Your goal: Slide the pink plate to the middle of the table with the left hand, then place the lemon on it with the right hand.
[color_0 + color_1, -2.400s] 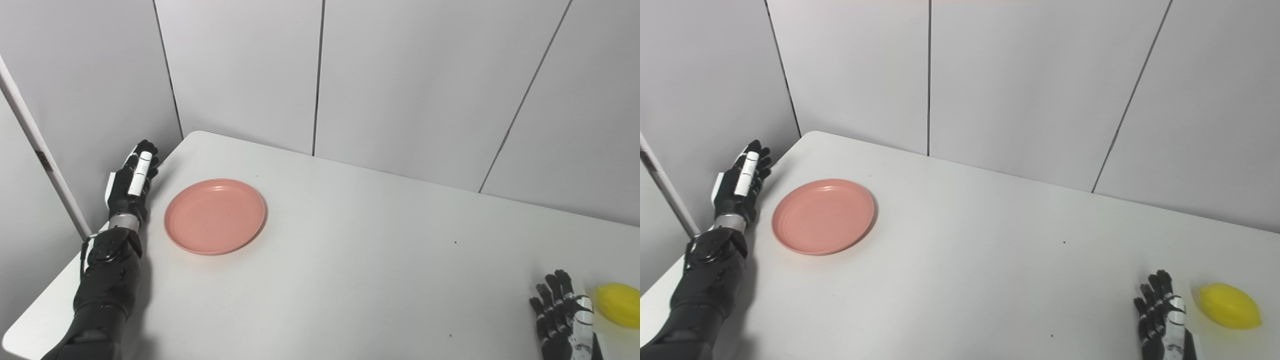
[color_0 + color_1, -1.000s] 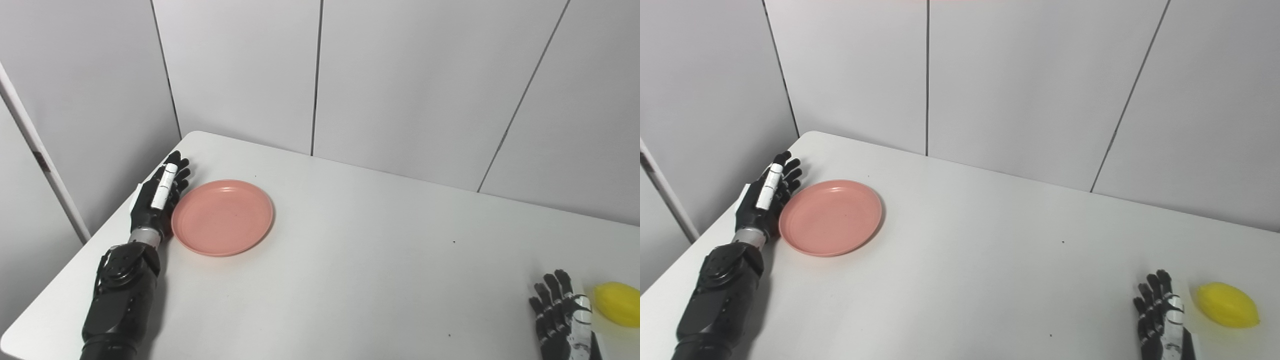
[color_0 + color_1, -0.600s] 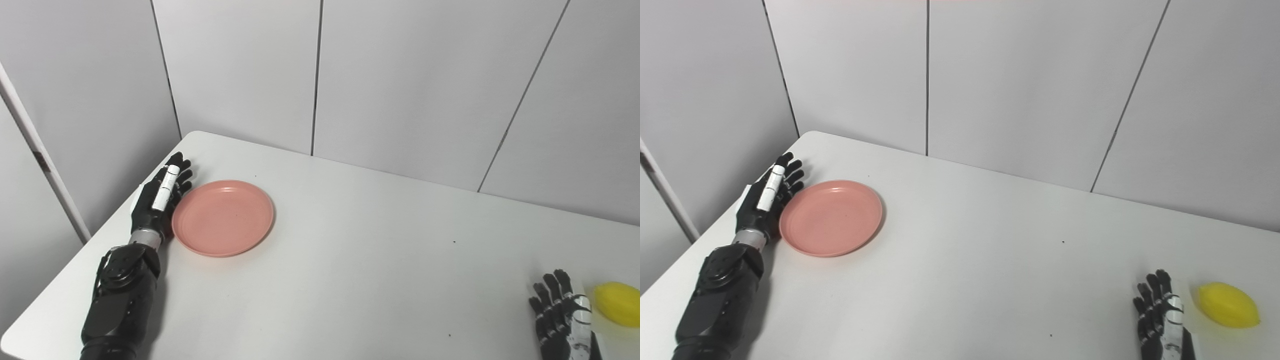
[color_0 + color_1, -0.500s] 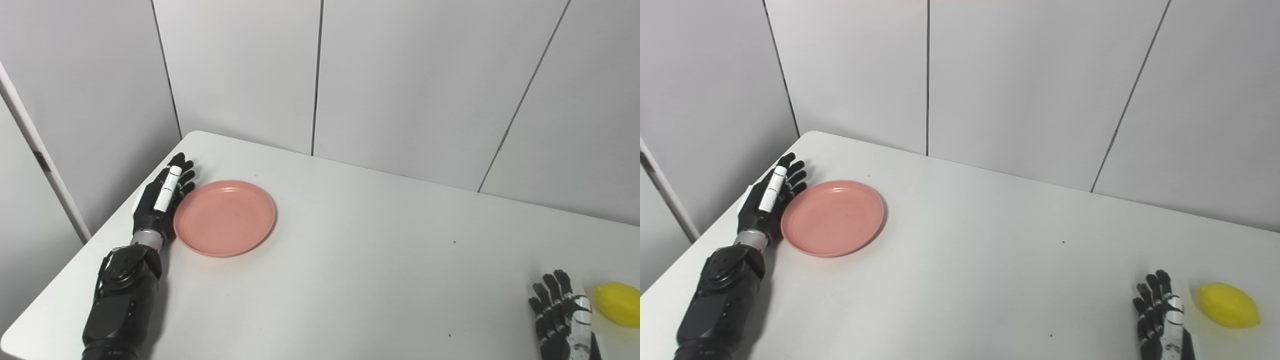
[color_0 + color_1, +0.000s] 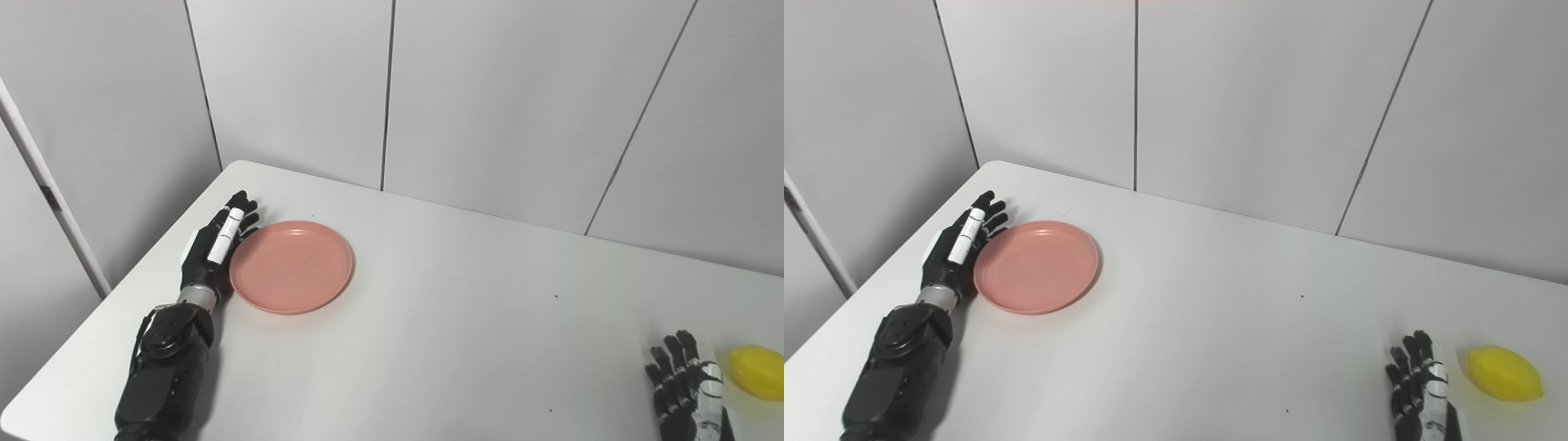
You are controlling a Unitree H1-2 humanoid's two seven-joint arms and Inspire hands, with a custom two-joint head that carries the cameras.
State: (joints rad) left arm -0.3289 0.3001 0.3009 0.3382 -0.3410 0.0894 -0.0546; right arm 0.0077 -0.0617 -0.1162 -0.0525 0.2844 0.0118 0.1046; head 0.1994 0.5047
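The pink plate (image 5: 292,265) lies flat on the white table (image 5: 441,318), toward its far left. My left hand (image 5: 216,249) is open with its fingers straight, standing on edge against the plate's left rim. The yellow lemon (image 5: 1503,373) lies on the table at the near right. My right hand (image 5: 1420,392) is open and stands on edge on the table just left of the lemon, apart from it; its wrist is cut off by the picture's bottom edge.
Grey wall panels (image 5: 490,104) stand close behind the table's far edge and along its left side. The table's left edge (image 5: 122,282) runs just outside my left forearm.
My left hand came in from the table's left edge to the plate's rim and has pushed the plate to the right. The right hand and lemon have stayed put.
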